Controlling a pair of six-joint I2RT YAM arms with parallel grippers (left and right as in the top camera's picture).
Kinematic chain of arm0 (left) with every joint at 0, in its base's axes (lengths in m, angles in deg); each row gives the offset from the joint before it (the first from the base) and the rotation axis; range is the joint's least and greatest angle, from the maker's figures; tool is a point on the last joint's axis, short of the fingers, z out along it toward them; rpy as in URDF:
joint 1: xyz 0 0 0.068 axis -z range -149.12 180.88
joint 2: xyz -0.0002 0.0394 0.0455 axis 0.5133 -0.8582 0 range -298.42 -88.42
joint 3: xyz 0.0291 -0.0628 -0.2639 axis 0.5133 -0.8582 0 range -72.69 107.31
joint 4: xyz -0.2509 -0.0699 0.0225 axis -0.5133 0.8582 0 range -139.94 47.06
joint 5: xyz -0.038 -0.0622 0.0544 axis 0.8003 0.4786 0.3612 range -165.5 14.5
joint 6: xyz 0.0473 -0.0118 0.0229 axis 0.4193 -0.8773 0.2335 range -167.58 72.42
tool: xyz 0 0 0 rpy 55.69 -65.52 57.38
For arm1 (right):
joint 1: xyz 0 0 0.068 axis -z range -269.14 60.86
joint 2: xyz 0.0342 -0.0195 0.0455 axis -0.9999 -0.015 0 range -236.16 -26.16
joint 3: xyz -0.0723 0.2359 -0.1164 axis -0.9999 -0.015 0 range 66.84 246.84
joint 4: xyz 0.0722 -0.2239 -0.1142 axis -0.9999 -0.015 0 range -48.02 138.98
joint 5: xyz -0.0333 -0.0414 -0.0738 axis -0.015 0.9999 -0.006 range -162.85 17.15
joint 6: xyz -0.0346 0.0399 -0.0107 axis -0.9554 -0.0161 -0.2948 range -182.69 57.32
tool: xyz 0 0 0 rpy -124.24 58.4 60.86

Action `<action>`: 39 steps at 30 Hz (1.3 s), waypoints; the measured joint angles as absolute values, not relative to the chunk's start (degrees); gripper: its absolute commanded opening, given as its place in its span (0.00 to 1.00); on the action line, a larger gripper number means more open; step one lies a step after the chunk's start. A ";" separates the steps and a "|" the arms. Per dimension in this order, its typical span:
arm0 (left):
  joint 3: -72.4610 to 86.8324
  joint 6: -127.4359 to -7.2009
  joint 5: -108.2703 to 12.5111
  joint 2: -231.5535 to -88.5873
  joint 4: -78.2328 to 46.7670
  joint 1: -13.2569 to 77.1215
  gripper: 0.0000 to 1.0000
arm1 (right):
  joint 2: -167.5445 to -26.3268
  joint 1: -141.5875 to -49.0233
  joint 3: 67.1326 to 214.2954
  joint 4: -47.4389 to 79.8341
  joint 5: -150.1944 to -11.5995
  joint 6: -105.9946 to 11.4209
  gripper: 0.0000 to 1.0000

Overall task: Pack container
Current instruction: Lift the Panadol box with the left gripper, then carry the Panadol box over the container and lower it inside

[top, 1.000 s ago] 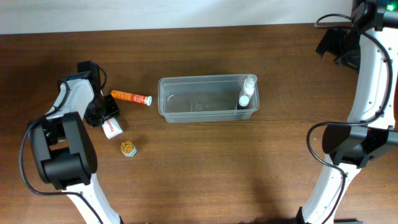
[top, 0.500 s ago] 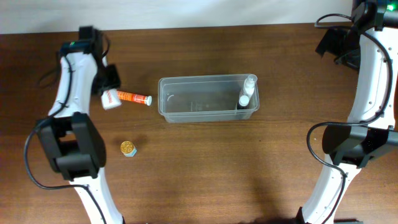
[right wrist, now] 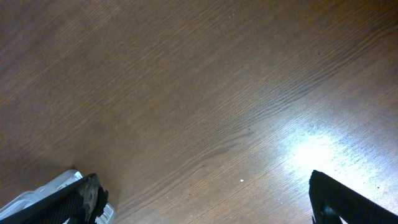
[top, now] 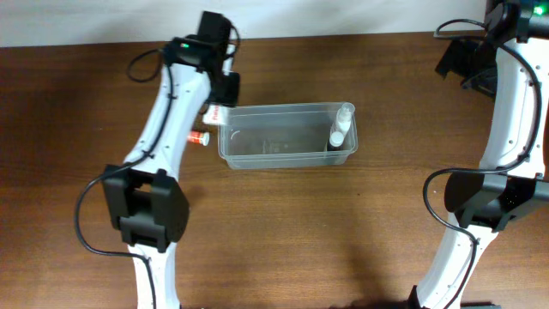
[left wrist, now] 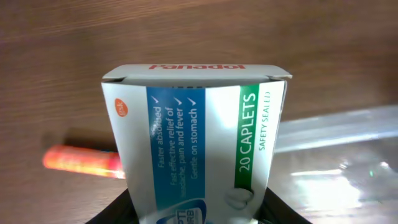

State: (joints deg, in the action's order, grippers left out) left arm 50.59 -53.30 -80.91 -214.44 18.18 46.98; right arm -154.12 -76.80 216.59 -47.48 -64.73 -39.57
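Observation:
The container [top: 287, 146] is a clear plastic tub in the middle of the table, with a white bottle [top: 340, 127] standing in its right end. My left gripper [top: 220, 103] is shut on a white, blue and green Panadol box [top: 213, 115], held just above the tub's left end. In the left wrist view the box [left wrist: 196, 137] fills the frame between the dark fingers [left wrist: 283, 214] of the left gripper [left wrist: 199, 214]. The tub's rim [left wrist: 336, 127] lies to its right. My right gripper [right wrist: 205, 199] is open over bare wood at the far right [top: 461, 60].
An orange tube [left wrist: 81, 160] lies on the table left of the tub. Only its capped end [top: 200, 136] shows past my left arm from overhead. The left arm spans the table's left side from its base [top: 146, 210].
The left arm has swung from the table's left side up and to the right, carrying the box to the tub's left end. It now covers most of the orange tube. The right arm has not moved.

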 measured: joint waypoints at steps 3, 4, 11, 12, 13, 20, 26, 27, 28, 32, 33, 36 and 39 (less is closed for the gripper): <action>50.59 -53.30 -80.93 -214.44 18.16 49.67 0.45 | -154.12 -76.80 216.59 -47.48 -64.73 -39.55 0.98; 50.59 -53.10 -80.93 -214.44 18.16 50.41 0.45 | -154.12 -76.80 216.59 -47.48 -64.73 -39.55 0.98; 50.62 -42.83 -80.95 -214.44 19.53 55.96 0.45 | -154.12 -76.80 216.59 -47.46 -64.73 -39.57 0.98; 50.64 -40.42 -80.95 -214.44 20.25 56.82 0.45 | -154.12 -76.80 216.59 -47.48 -64.73 -39.55 0.98; 50.64 -38.17 -80.95 -214.44 20.95 57.56 0.45 | -154.12 -76.80 216.59 -47.48 -64.73 -39.55 0.98; 50.64 -25.98 -80.91 -214.44 21.48 61.95 0.45 | -154.12 -76.80 216.59 -47.48 -64.73 -39.53 0.98; 50.64 -17.63 -79.68 -214.44 21.39 62.37 0.45 | -154.12 -76.80 216.59 -47.46 -64.73 -39.55 0.98; 50.64 -16.42 -79.18 -214.44 21.39 62.35 0.45 | -154.12 -76.80 216.59 -47.46 -64.73 -39.55 0.98; 50.64 -14.98 -78.54 -214.44 21.39 62.30 0.45 | -154.12 -76.80 216.59 -47.46 -64.73 -39.55 0.98; 50.64 -9.12 -75.42 -214.44 21.39 62.32 0.45 | -154.12 -76.80 216.59 -47.48 -64.73 -39.57 0.98; 50.64 -6.94 -74.26 -214.44 21.37 62.32 0.45 | -154.12 -76.80 216.59 -47.46 -64.73 -39.55 0.98; 50.64 -3.92 -72.86 -214.44 20.45 62.32 0.45 | -154.12 -76.80 216.59 -47.48 -64.73 -39.55 0.98; 50.64 -1.41 -72.08 -214.46 19.23 62.32 0.45 | -154.12 -76.80 216.59 -47.48 -64.73 -39.55 0.98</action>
State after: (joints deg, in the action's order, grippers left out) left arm 50.64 -1.41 -72.08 -214.46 19.23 62.32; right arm -154.12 -76.80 216.59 -47.48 -64.73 -39.55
